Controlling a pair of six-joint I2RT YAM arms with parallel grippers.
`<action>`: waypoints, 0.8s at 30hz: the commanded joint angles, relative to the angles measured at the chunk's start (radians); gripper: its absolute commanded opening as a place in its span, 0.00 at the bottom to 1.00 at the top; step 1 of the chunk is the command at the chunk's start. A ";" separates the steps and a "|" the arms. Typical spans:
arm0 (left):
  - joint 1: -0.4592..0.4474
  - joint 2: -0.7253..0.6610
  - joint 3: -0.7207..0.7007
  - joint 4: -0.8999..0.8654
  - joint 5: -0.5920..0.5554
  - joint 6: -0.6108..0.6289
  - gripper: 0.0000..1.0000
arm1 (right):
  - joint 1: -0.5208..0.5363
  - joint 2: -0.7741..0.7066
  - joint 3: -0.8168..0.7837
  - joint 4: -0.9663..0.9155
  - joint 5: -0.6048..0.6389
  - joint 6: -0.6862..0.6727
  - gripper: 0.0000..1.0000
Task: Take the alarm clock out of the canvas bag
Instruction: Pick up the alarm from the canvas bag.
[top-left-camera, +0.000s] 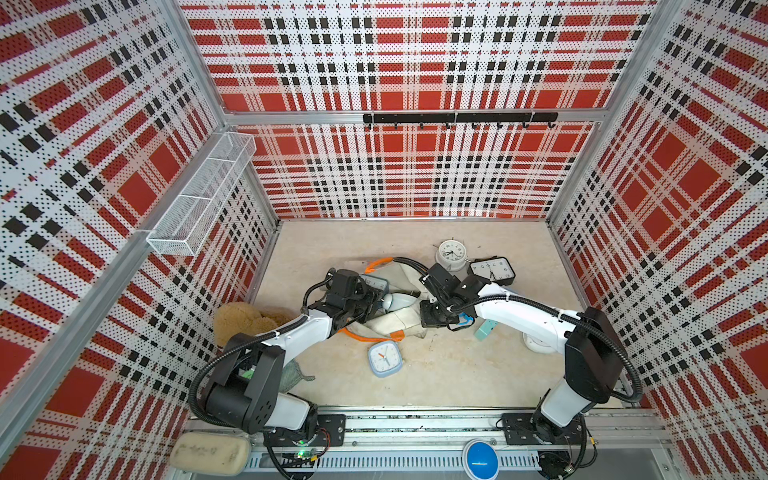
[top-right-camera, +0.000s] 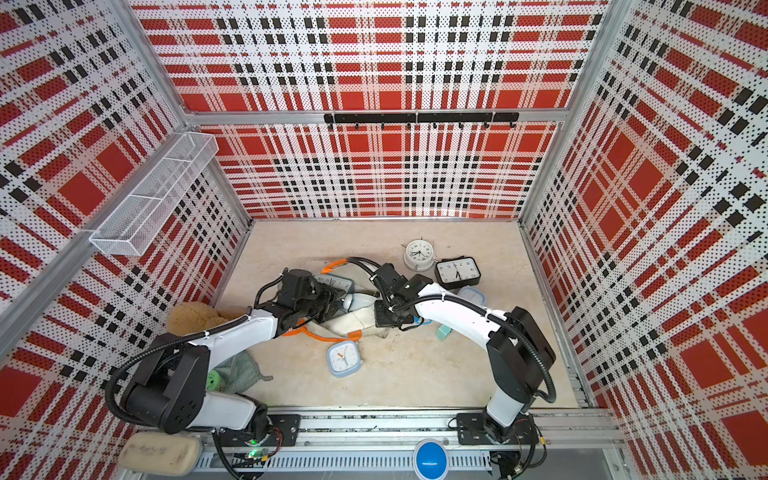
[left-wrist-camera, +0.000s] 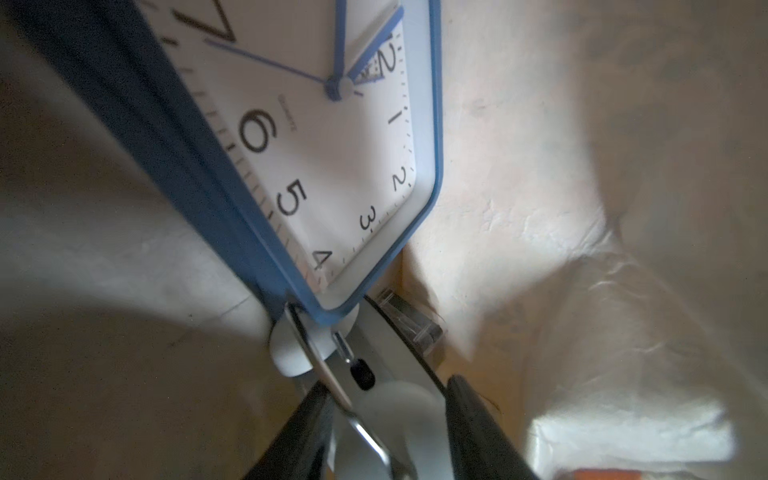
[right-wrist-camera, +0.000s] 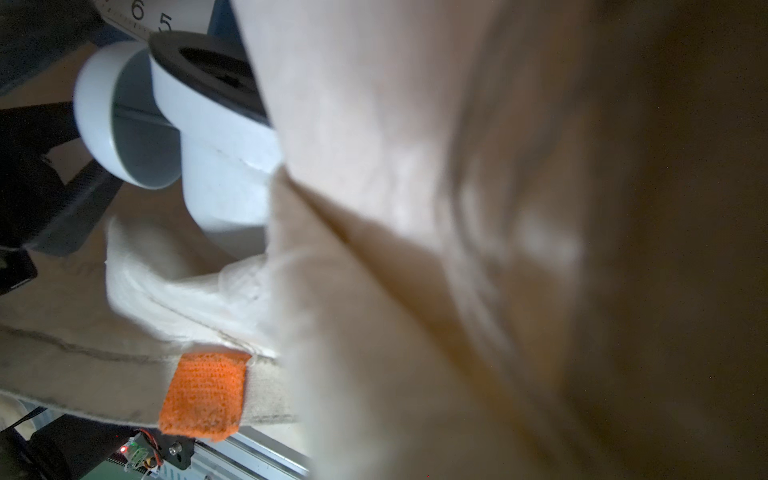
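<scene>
White alarm clock (top-left-camera: 400, 300), bell-topped, lies in the open mouth of the canvas bag (top-left-camera: 395, 323). The bag sits crumpled at the middle of the surface (top-left-camera: 457, 374), between the two arms, with an orange handle (top-left-camera: 380, 262) at its far edge and another at its near edge. A blue-framed clock (top-left-camera: 374, 283) leans just beside the white alarm clock, also inside the bag. In the left wrist view its dial (left-wrist-camera: 332, 145) has cream cloth (left-wrist-camera: 540, 166) on both sides.

The left end effector (top-left-camera: 376, 301) reaches into the bag's mouth. Its black fingers (left-wrist-camera: 478, 428) stand apart, one on either side of the white clock's metal handle and one bell (left-wrist-camera: 399, 409). Whether they already pinch these parts cannot be told.

The right end effector (top-left-camera: 426, 318) rests against the bag's cloth on the side opposite the left arm, with its jaws pressed together. Canvas (right-wrist-camera: 395, 208) fills most of the right wrist view and hides the fingers, so whether cloth is caught between them cannot be told. The same view shows the white clock's body (right-wrist-camera: 224, 166) and an orange handle tab (right-wrist-camera: 203, 395).

Outside the bag, a round white clock (top-left-camera: 451, 254) and a black clock (top-left-camera: 492, 270) lie just beside each other at the far right of the surface. A pale-blue square clock (top-left-camera: 384, 358) lies face up near the bag's near edge.
</scene>
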 joint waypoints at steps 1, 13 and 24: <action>0.008 0.019 -0.022 0.005 -0.021 -0.099 0.37 | -0.007 0.038 -0.014 -0.087 0.042 -0.011 0.00; 0.009 0.035 -0.015 0.039 -0.010 -0.124 0.00 | -0.007 0.044 0.011 -0.105 0.057 -0.028 0.00; 0.000 -0.056 0.009 0.035 0.007 -0.164 0.00 | -0.008 0.042 0.094 -0.140 0.086 -0.049 0.22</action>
